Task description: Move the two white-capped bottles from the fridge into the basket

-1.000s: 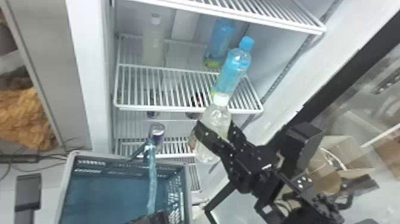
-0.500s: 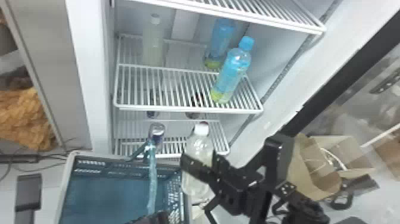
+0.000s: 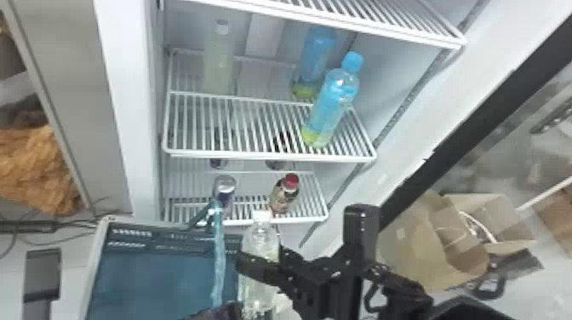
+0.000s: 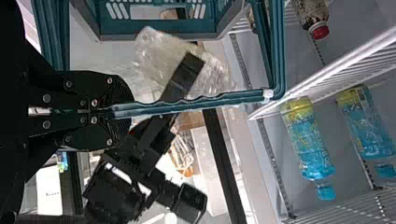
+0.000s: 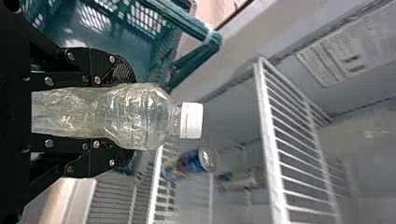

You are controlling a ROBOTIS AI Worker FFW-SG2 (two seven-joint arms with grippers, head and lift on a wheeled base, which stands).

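Observation:
My right gripper point(image 3: 259, 266) is closed around a white-capped bottle point(image 3: 260, 238), upright at the right side of the teal basket point(image 3: 100, 259). In the right wrist view that gripper point(image 5: 112, 114) clamps the bottle point(image 5: 135, 116), its white cap pointing away from the wrist. Another white-capped bottle point(image 3: 219, 64) stands at the back left of the fridge shelf point(image 3: 268, 155). My left gripper point(image 3: 221, 312) is at the bottom edge beside the basket's handle point(image 3: 218, 259); in the left wrist view the gripper point(image 4: 114, 111) is shut on the handle point(image 4: 196, 106).
Two blue-capped bottles point(image 3: 330, 106) stand at the shelf's right side. Lower down are a can point(image 3: 224, 187) and a red-capped bottle point(image 3: 286, 193). The upper shelf's front edge point(image 3: 361, 27) spans above. A cardboard box point(image 3: 430, 247) lies right of the fridge.
My right gripper has carried the bottle down and left, from in front of the fridge shelf to the basket's right side. The red-capped bottle has come into view behind. My left gripper has stayed put.

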